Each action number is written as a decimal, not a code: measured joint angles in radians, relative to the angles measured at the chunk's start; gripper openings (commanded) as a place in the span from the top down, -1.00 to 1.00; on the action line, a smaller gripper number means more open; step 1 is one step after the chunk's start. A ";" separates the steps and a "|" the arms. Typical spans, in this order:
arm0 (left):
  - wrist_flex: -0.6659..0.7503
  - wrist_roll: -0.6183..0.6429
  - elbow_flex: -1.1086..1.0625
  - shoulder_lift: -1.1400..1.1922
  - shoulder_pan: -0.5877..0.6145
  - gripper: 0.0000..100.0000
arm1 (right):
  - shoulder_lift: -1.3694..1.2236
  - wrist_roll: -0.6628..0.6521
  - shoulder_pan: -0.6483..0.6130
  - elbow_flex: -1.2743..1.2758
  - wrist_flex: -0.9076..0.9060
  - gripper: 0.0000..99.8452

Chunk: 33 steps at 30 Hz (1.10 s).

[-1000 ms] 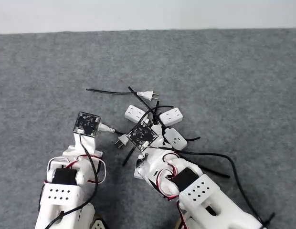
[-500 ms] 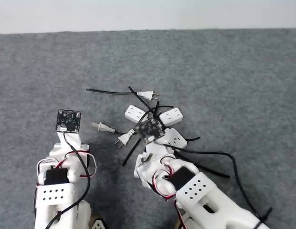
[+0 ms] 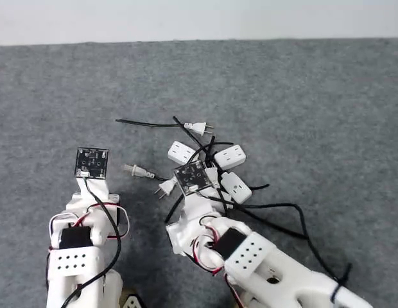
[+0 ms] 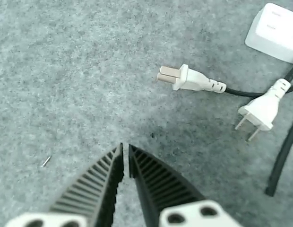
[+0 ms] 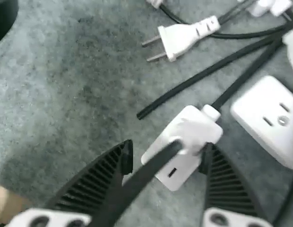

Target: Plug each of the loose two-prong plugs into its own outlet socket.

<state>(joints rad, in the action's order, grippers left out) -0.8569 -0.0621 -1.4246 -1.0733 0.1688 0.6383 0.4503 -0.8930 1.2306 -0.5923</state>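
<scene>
two-prong plugs and outlet sockets, tangled at the centre of the high view on a grey mat [image 3: 314, 96].
three white plugs on black cords are listed as loose: an upper plug [image 3: 198, 127] above the cluster, a left plug [image 3: 136, 171] at centre left, and a lower plug [image 3: 164, 188] just beside it. four white sockets are grouped right of them: a rear socket [image 3: 182, 152], a right socket [image 3: 230, 156], a front socket [image 3: 236, 186] and one under the right gripper. the right gripper [image 5: 168, 150] is placed over this cluster, its fingers spread wide to either side of a socket block [image 5: 184, 137], with a black cord [image 5: 203, 73] crossing nearby; contact cannot be told. the left gripper [image 4: 126, 161] is set over bare mat at the left, its fingers nearly together with nothing between them, well apart from the left plug.
</scene>
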 measured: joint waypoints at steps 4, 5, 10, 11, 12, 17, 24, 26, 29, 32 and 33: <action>0.000 0.000 0.000 0.000 0.000 0.97 | -0.181 0.002 -0.005 -0.055 0.028 0.47; 0.000 0.000 0.000 0.000 0.000 0.97 | -0.219 0.002 -0.005 -0.078 0.023 0.47; 0.000 0.000 0.000 0.000 0.000 0.97 | -0.350 0.002 -0.006 -0.183 -0.015 0.47; 0.000 0.000 0.000 0.000 0.000 0.97 | -0.362 0.002 -0.006 -0.189 -0.018 0.47; 0.000 0.000 0.000 0.000 0.000 0.97 | -0.370 0.002 -0.006 -0.195 -0.020 0.48; 0.000 0.000 0.000 0.000 0.000 0.97 | -0.350 0.002 0.011 -0.203 -0.063 0.94; 0.000 0.000 0.000 0.000 0.000 0.97 | -0.176 -0.054 0.181 -0.184 -0.160 0.99; 0.000 0.000 0.000 0.000 0.000 0.97 | -0.095 -0.081 0.241 -0.184 -0.218 0.98; 0.000 0.000 0.000 0.000 0.000 0.97 | 0.063 -0.144 0.331 -0.184 -0.310 0.98; 0.000 0.000 0.000 0.000 0.000 0.97 | 0.272 -0.207 0.443 -0.184 -0.407 0.99; 0.000 0.000 0.000 0.000 0.000 0.97 | 0.345 -0.227 0.488 -0.184 -0.439 0.99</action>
<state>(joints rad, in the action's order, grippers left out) -0.8569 -0.0621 -1.4246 -1.0733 0.1688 0.9835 0.2232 -0.4051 1.0464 -1.0311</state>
